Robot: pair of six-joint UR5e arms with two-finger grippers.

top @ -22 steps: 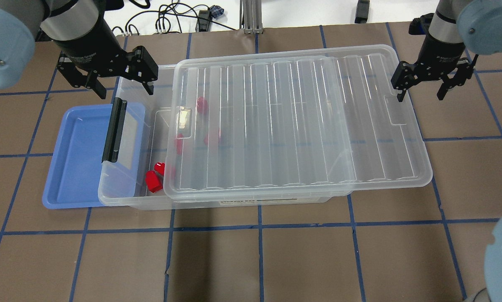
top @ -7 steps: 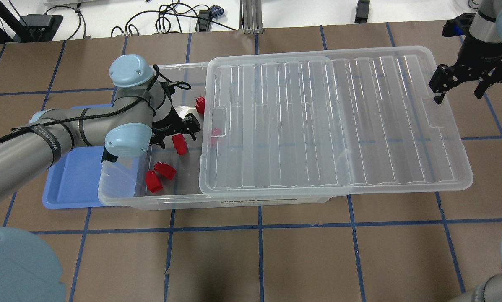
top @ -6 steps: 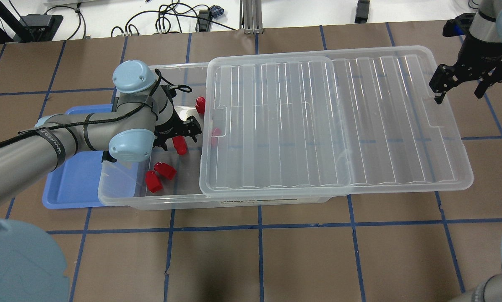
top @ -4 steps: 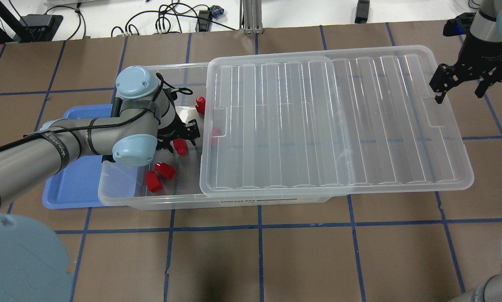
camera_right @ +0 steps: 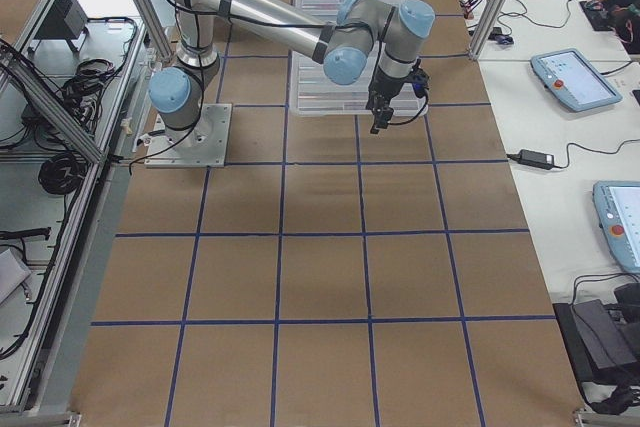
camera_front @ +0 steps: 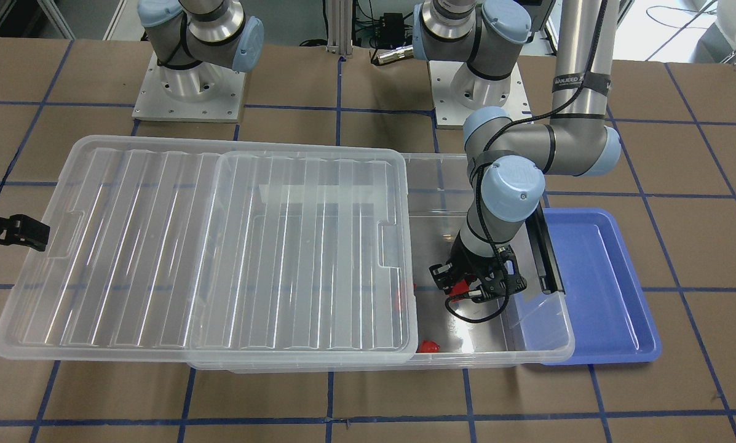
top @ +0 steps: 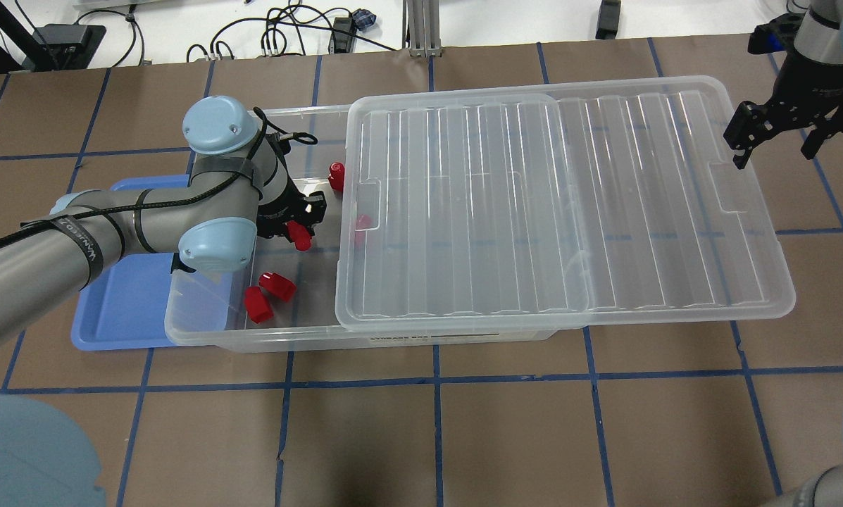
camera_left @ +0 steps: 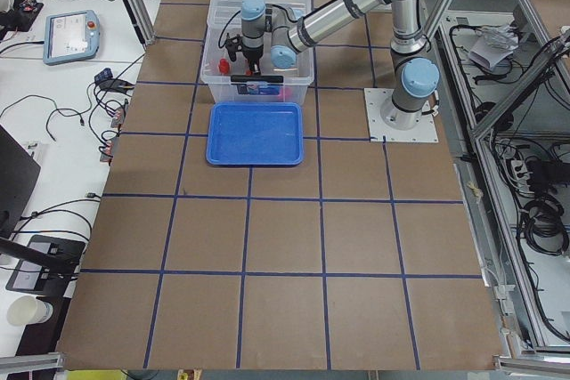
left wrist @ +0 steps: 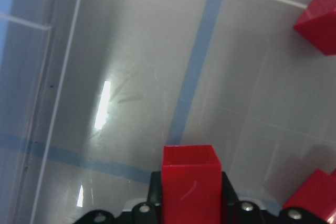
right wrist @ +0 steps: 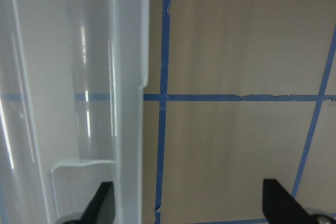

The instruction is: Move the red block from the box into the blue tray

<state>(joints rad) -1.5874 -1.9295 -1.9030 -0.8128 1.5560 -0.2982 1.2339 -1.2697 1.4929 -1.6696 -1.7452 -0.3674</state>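
My left gripper is down inside the open left end of the clear box and is shut on a red block. The left wrist view shows that block pinched between the fingers. It also shows in the front view. The blue tray lies at the box's left end, partly under it. My right gripper is open and empty, just past the right end of the slid-off lid.
Two loose red blocks lie near the box's front wall. Another stands by the lid's edge, and one lies under it. The black latch bar is beside my left wrist.
My left gripper has shut on the red block it stood around. The right gripper has shifted right along with the lid.
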